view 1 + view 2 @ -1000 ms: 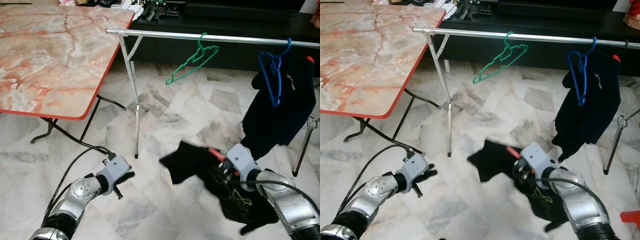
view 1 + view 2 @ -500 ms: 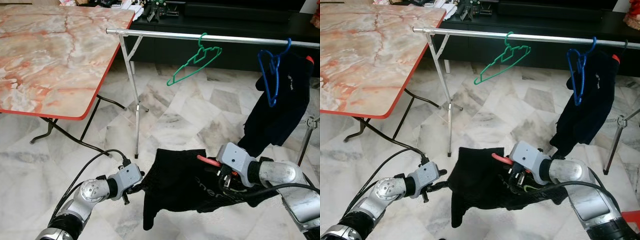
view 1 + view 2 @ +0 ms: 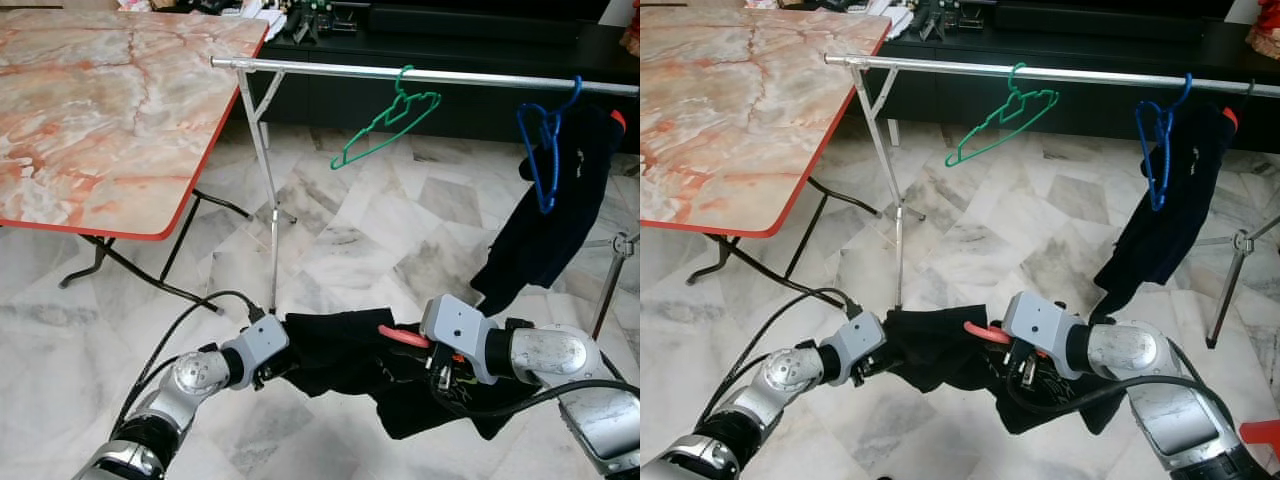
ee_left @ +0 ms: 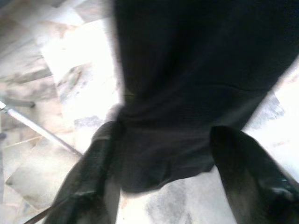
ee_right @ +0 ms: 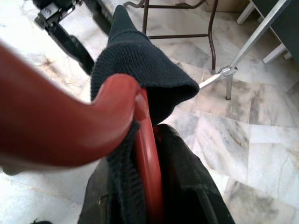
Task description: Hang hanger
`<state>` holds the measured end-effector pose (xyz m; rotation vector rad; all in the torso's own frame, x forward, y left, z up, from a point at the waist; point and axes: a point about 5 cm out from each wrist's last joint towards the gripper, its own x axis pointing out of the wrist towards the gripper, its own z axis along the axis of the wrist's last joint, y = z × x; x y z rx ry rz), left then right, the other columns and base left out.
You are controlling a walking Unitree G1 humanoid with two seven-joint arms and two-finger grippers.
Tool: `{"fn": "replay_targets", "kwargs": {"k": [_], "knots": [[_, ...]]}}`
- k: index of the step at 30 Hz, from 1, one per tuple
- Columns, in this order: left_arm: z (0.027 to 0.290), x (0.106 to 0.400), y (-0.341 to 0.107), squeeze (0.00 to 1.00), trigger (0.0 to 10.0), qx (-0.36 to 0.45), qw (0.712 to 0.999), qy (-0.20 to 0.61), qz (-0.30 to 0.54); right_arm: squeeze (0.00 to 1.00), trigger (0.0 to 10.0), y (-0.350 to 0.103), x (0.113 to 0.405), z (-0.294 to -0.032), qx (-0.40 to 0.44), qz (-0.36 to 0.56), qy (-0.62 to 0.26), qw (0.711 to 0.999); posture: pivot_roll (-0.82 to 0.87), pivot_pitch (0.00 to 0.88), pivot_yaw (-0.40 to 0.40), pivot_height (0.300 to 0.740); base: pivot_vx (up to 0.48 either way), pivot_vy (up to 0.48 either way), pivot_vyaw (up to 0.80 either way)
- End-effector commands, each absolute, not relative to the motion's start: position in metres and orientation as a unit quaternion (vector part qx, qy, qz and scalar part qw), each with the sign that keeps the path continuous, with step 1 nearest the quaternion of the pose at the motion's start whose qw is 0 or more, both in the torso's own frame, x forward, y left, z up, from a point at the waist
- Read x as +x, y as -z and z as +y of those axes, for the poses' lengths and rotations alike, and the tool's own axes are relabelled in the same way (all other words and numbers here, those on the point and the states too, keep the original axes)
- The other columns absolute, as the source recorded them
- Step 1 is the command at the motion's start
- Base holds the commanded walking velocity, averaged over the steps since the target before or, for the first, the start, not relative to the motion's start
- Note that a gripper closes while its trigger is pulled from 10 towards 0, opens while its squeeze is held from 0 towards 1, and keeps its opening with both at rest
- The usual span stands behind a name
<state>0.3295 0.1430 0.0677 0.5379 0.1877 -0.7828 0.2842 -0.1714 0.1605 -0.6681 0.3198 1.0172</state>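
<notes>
A red hanger (image 3: 400, 337) carries a black garment (image 3: 330, 345) low over the marble floor. My right gripper (image 3: 440, 370) is shut on this hanger; the right wrist view shows the red hanger (image 5: 70, 126) and knit cloth (image 5: 135, 60) pinched between its fingers. My left gripper (image 3: 272, 360) is at the garment's left edge. In the left wrist view its fingers (image 4: 98, 158) stand apart, open, with the black garment (image 4: 196, 70) between them. Farther back, the metal rail (image 3: 420, 74) holds a green hanger (image 3: 385, 120) and a blue hanger (image 3: 543, 150).
A dark garment (image 3: 560, 220) hangs from the rail at the right, by the blue hanger. A marble-topped folding table (image 3: 90, 110) with a red rim stands at the left, its legs near the rail's stand (image 3: 272, 220). A dark cabinet runs behind the rail.
My left gripper has reached right to the garment's edge. The right gripper has moved up and left with the hanger, and the cloth is now bunched between both grippers.
</notes>
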Motion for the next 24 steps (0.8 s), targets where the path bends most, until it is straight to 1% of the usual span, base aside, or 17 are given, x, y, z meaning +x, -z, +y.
{"fn": "replay_targets", "kwargs": {"k": [1,15,20,21,22,24], "knots": [[0.152,0.33,-0.065,1.0,10.0,0.256,0.892,0.357,0.107,0.0,10.0,-0.169,0.28,-0.167,-0.316,0.13,-0.487,0.804,-0.02,0.226,0.004,0.74,0.0,0.0,0.0],[0.139,0.328,-0.058,1.0,10.0,0.234,0.89,0.372,0.12,0.0,10.0,-0.17,0.278,-0.165,-0.312,0.128,-0.488,0.805,-0.04,0.225,0.005,0.74,0.0,0.0,0.0],[0.129,0.328,-0.055,1.0,10.0,0.232,0.895,0.362,0.121,0.0,10.0,-0.178,0.275,-0.157,-0.301,0.109,-0.5,0.804,-0.04,0.227,0.008,0.74,0.0,0.0,0.0],[0.129,0.328,-0.053,0.22,10.0,0.218,0.899,0.356,0.128,0.0,10.0,-0.179,0.274,-0.156,-0.302,0.107,-0.503,0.802,-0.04,0.226,0.009,0.74,0.0,0.0,0.0],[0.129,0.329,-0.053,0.0,10.0,0.194,0.908,0.349,0.13,0.0,10.0,-0.178,0.274,-0.156,-0.303,0.107,-0.503,0.802,-0.04,0.224,0.007,0.74,0.0,0.0,0.0],[0.129,0.329,-0.054,0.0,10.0,0.18,0.912,0.345,0.13,0.0,10.0,-0.178,0.275,-0.156,-0.304,0.108,-0.502,0.803,-0.04,0.226,0.008,0.74,0.0,0.0,0.0]]}}
